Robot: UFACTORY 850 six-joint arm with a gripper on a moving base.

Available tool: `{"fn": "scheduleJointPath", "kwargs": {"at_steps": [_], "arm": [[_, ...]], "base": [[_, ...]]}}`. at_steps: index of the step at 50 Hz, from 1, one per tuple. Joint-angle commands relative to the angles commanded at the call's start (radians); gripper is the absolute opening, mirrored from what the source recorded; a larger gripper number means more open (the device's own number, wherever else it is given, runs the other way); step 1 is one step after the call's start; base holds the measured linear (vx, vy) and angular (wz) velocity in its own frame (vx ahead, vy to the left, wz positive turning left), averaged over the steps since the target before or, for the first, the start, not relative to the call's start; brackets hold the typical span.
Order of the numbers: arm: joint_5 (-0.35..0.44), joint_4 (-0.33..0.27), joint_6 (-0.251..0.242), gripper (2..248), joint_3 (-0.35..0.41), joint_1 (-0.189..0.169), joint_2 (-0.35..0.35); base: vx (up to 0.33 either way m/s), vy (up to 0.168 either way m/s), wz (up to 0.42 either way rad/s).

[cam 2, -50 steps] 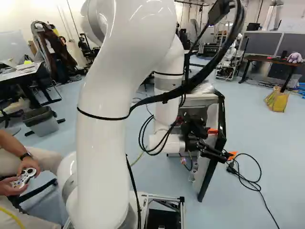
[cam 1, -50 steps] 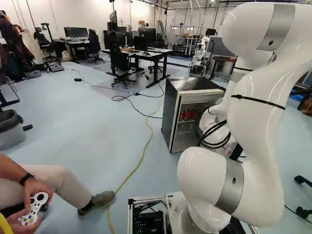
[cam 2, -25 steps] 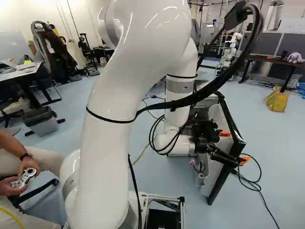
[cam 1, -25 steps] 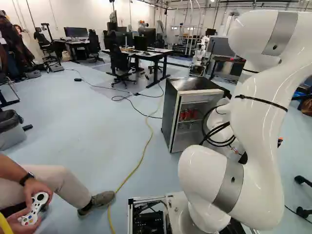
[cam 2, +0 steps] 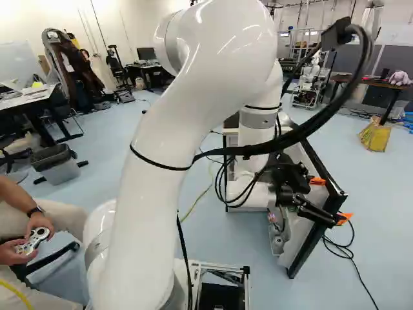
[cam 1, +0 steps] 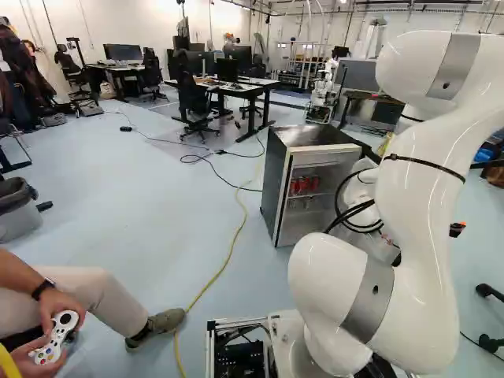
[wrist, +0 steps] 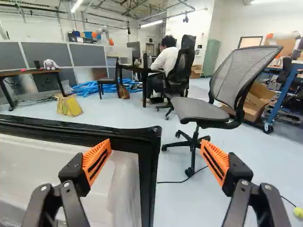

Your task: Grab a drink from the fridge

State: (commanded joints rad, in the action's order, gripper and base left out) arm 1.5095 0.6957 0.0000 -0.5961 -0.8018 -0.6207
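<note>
Fridge door (wrist: pixel 47 163) is set ajar, likely for access to red cans (cam 1: pixel 304 186) | gripper (wrist: pixel 155 150) is spread wide, nothing gripped, placed at door's edge, probably for pushing.

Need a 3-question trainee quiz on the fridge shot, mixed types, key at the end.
1. Multiple choice: in the left base view, what colour are the upper cans inside the fridge?
A) blue
B) red
C) green

2. True or false: the fridge's door stands open.

3. Fill in the blank with "open" or "shut": in the wrist view, the gripper is ____, with the end of the door showing between its two orange pads.

Key: 1 B; 2 true; 3 open.
</note>
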Motion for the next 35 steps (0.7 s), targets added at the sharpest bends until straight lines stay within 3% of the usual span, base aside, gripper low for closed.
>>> {"fn": "scheduleJointPath", "kwargs": {"at_steps": [35], "arm": [[0.0, 0.0, 0.0, 247, -0.178, -0.061, -0.109]], "base": [[0.0, 0.0, 0.0]]}}
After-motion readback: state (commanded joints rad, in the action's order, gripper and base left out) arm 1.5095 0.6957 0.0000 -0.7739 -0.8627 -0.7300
